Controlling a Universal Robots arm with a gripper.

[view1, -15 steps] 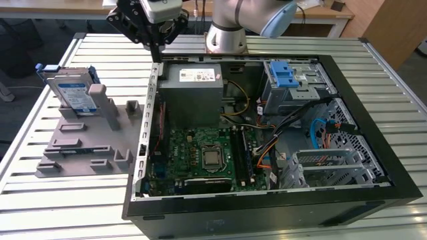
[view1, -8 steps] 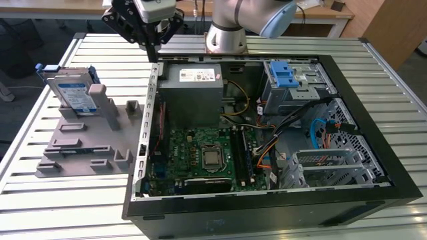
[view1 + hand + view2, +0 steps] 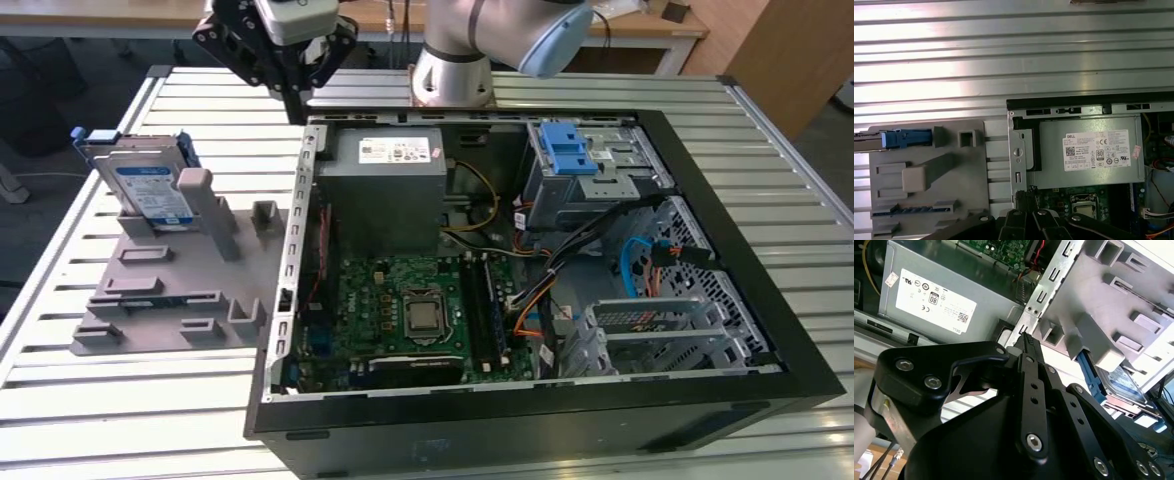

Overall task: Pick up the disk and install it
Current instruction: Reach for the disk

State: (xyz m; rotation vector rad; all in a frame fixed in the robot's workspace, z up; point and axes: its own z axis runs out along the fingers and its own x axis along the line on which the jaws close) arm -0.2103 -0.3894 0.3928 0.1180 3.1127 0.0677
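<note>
The disk (image 3: 150, 183) is a silver drive with a blue-and-white label and a blue bracket. It stands on edge in the grey slotted stand (image 3: 167, 285) at the exterior view's left, beside the open computer case (image 3: 534, 260). My gripper (image 3: 296, 100) hangs above the table's far side, over the case's back left corner, well apart from the disk. Its black fingers (image 3: 1026, 347) are pressed together with nothing between them. The second wrist view shows the disk (image 3: 1126, 382) beyond the stand. In the first wrist view the disk (image 3: 904, 137) is seen edge-on.
The grey power supply (image 3: 387, 170) sits in the case's back left. A drive cage with a blue latch (image 3: 567, 150) is at its back right, with the motherboard (image 3: 414, 310) and cables in the middle. The slatted metal table (image 3: 120, 400) lies all around.
</note>
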